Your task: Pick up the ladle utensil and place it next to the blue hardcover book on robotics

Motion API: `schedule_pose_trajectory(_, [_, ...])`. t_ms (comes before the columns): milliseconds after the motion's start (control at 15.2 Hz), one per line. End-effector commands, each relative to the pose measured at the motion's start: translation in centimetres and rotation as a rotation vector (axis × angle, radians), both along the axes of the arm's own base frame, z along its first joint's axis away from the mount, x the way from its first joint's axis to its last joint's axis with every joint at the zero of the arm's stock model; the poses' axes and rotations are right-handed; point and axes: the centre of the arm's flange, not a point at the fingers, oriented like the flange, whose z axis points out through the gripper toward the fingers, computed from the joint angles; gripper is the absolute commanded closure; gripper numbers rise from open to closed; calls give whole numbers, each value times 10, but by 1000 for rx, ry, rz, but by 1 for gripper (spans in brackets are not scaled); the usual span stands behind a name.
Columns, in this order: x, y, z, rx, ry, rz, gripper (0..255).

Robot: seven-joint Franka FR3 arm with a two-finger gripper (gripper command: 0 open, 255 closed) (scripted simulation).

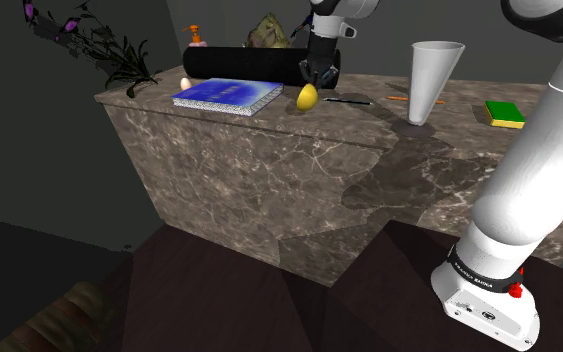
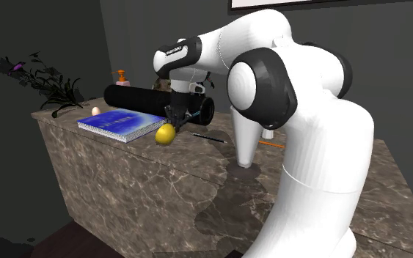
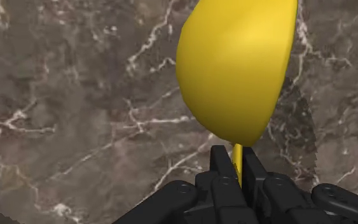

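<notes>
The gripper (image 3: 237, 156) is pinching the yellow ladle (image 3: 234, 70) by its thin handle. The bowl is hanging beside the blue book (image 1: 227, 96), near the front edge of the counter (image 1: 269, 170). Dropped there, it could be rolling off.

Arm (image 2: 271, 80) extended, pincer (image 3: 236, 154) down, clamped on ladle (image 3: 234, 70).

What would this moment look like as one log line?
end effector: shut on yellow ladle handle | ladle bowl down, close beside blue book | touching counter: cannot tell | released: no
</notes>
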Motion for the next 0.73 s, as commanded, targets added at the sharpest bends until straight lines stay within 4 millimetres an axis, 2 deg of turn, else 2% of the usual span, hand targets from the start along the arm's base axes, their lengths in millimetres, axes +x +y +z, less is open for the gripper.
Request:
schedule_pose_trajectory(0, [-1,-1,-11,0,-1,0,255])
schedule_pose_trajectory(396, [-1,-1,-41,0,-1,0,255])
schedule_pose_trajectory(660, [-1,-1,-41,0,-1,0,255])
